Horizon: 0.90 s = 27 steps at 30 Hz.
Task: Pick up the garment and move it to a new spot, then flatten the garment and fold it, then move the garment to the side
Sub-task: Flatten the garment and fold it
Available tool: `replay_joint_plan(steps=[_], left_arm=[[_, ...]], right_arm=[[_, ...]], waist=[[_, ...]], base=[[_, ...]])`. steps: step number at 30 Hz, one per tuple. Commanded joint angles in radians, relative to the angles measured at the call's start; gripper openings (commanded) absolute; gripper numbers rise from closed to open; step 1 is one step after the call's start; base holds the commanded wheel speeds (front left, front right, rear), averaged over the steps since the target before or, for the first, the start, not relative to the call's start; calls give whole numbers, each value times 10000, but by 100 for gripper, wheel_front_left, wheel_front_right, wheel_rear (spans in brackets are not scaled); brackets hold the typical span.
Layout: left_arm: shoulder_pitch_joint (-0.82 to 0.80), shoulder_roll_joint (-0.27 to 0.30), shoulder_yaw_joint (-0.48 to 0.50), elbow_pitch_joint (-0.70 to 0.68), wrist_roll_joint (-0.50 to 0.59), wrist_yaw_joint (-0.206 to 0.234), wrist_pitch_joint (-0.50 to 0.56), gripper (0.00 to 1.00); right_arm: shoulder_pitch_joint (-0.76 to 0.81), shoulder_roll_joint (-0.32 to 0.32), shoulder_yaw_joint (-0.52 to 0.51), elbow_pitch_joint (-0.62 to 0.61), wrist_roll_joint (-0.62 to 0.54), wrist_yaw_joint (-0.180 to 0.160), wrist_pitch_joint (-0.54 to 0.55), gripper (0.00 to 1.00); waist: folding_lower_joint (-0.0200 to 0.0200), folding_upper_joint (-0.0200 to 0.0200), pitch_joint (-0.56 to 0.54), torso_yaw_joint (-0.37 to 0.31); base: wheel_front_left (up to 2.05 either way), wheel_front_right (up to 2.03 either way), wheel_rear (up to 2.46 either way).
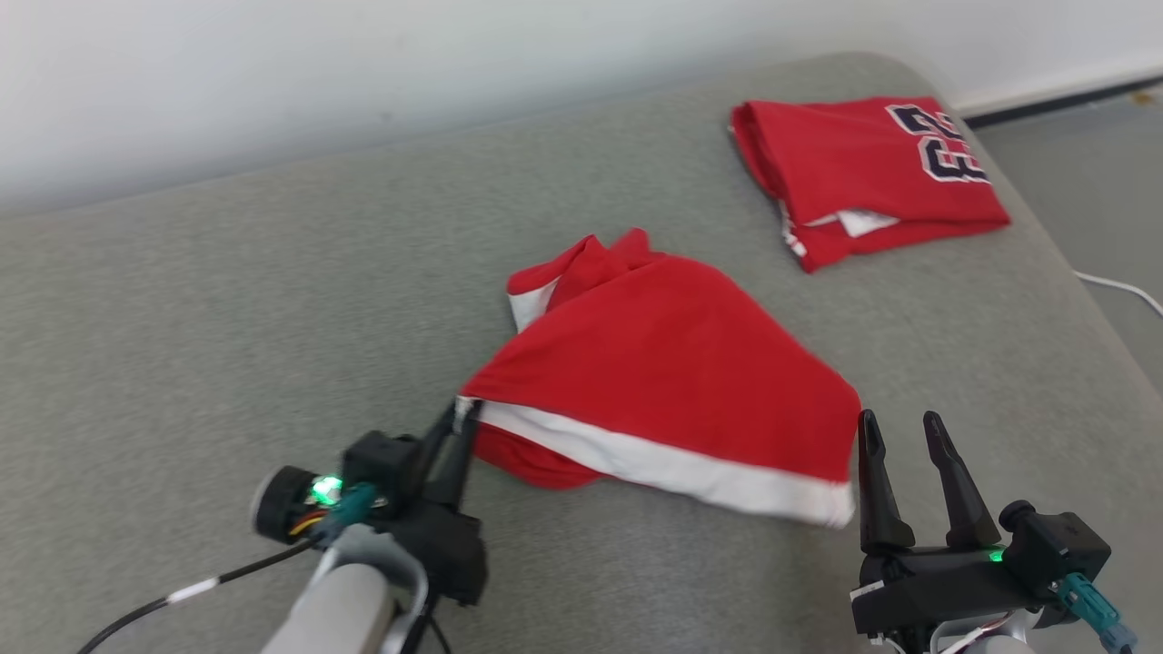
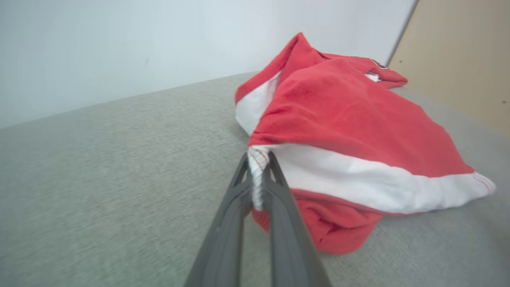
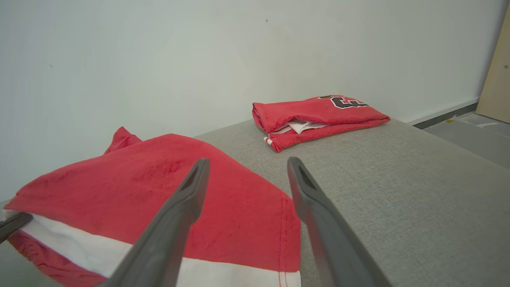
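The red garment (image 1: 663,363), edged with a white band, lies rumpled on the grey cushion (image 1: 227,318), near the folded red jersey (image 1: 863,177). The left gripper (image 1: 461,416) pinches its white-banded corner tight. The right gripper (image 1: 904,427), spread wide and empty, sits just beside the opposite corner.

Left gripper (image 1: 459,416) and right gripper (image 1: 901,423): dark tapered fingers (image 1: 959,490) are borne on black housings (image 1: 945,589); green lights (image 1: 325,490) and teal connectors (image 1: 1090,607) are fitted.
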Motion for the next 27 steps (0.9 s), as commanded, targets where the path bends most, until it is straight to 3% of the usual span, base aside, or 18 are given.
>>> replay_joint_plan(steps=[1, 9, 14, 21, 26, 27], left_arm=[[278, 231, 167, -311, -33, 136, -55, 0], [1649, 1519, 1057, -2234, -212, 861, -46, 0], [2892, 1945, 1310, -3273, -456, 1309, 159, 0], [4292, 1899, 1388, -3486, -897, 1547, 200, 0], [4754, 1547, 1336, -3089, -1186, 1371, 104, 0], [4764, 1502, 1336, -3016, -1154, 1387, 61, 38]], right_arm=[[106, -37, 30, -2, -86, -27, -45, 100], [269, -135, 76, 54, -106, -27, -44, 100], [343, -228, 88, 112, -64, -27, -44, 100], [366, -316, 106, 198, -16, -27, -45, 100], [373, -394, 126, 300, 10, -27, -45, 100], [387, -412, 133, 320, 12, -27, -45, 100]], waist=[[0, 0, -331, 635], [0, 0, -633, 1495], [0, 0, -718, 1790], [0, 0, -796, 1949], [0, 0, -928, 2069], [0, 0, -963, 2095]], base=[[0, 0, 0], [0, 0, 0], [0, 0, 0], [0, 0, 0], [0, 0, 0], [0, 0, 0]])
